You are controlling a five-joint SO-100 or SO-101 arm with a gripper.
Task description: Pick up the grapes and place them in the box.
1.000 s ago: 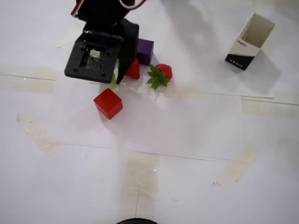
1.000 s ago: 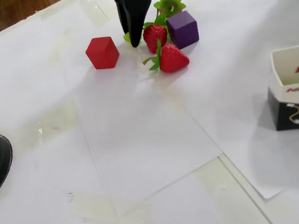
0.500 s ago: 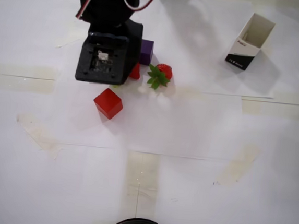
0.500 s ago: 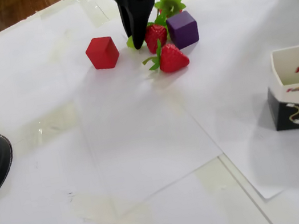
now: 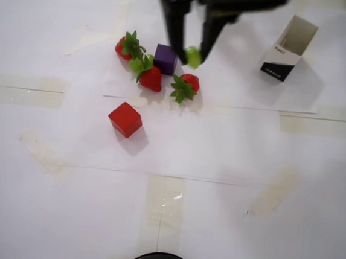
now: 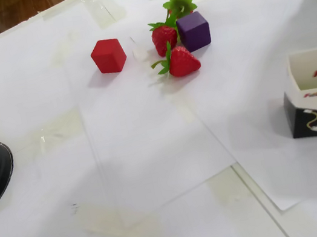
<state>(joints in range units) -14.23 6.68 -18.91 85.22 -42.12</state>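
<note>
End effector (image 5: 191, 56) seemingly clamped on a grape (image 5: 193, 57), raised above the table, left of the box (image 5: 288, 47)

Three strawberries (image 5: 152, 78), two cubes (image 5: 125, 118), one box (image 5: 288, 48), and seemingly two grapes (image 5: 193, 56).

Taped white paper (image 6: 153, 156), wooden floor (image 6: 16, 5)

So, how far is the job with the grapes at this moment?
Done: the gripper is shut on a green grape and holds it above the paper, over the purple cube and strawberries. In hand: the carry. Left: taking it to the box, which looks empty, and dropping it.
</note>
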